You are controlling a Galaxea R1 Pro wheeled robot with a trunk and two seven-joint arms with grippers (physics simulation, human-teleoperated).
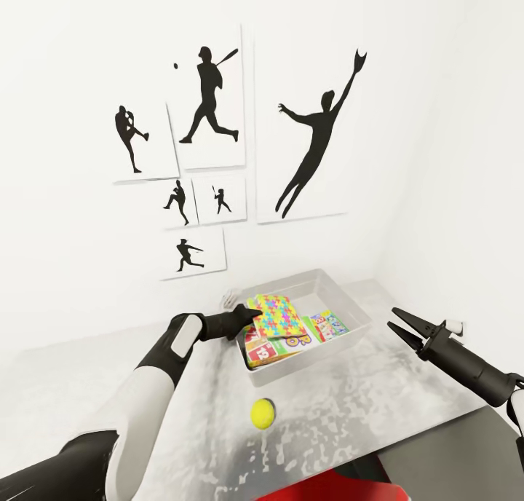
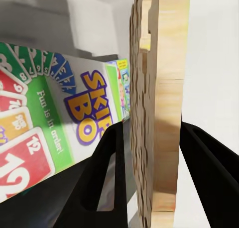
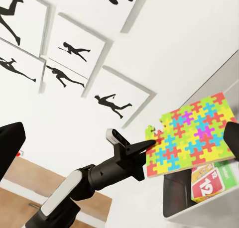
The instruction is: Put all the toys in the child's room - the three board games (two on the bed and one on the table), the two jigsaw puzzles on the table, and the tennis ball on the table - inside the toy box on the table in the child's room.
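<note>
The light-grey toy box (image 1: pixel 306 361) stands on the table (image 1: pixel 349 406) by the wall. Flat in it lie a green Skip-Bo board game (image 1: pixel 260 352) and another printed box (image 1: pixel 327 325). My left gripper (image 1: pixel 251 313) is shut on the edge of a multicoloured jigsaw puzzle (image 1: pixel 280 315), which hangs tilted over the box. In the left wrist view the puzzle (image 2: pixel 162 113) is edge-on between the fingers, above the Skip-Bo box (image 2: pixel 74 118). The right wrist view shows the puzzle (image 3: pixel 194 133) from farther off. The tennis ball (image 1: pixel 263 413) rests on the table in front of the box. My right gripper (image 1: pixel 393 324) hovers open to the box's right.
Black sports-silhouette pictures (image 1: pixel 211 108) hang on the white wall behind the table. The toy box sits near the table's far right corner. A dark grey surface (image 1: pixel 451 457) shows below the table's right front edge. Bare table top spreads left of the ball.
</note>
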